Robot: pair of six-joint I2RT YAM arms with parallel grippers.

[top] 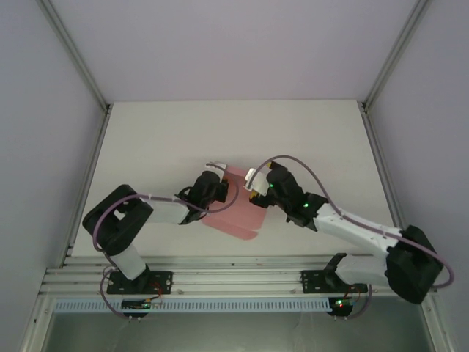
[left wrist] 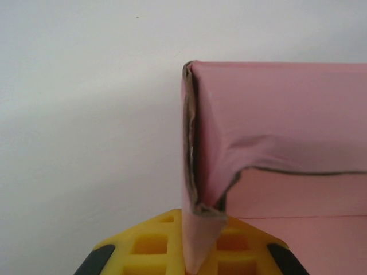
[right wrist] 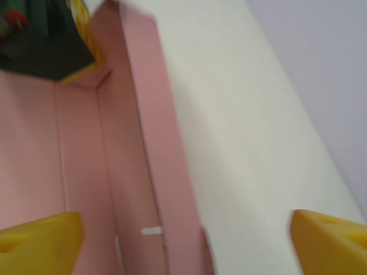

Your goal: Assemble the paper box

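Pink paper box (top: 234, 213) lies mid-table (top: 168, 139), between both arms. Left gripper (left wrist: 198, 249) is clamped on its folded corner edge. Right gripper (right wrist: 184, 238) is spread wide and released, with the box wall near its left finger.

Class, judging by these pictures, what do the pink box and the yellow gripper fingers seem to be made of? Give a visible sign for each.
Paper box: thin matte pink card, likely; it creases sharply, buckles, and shows a brownish raw edge. Left gripper fingers: probably moulded yellow plastic, smooth, with square recesses.
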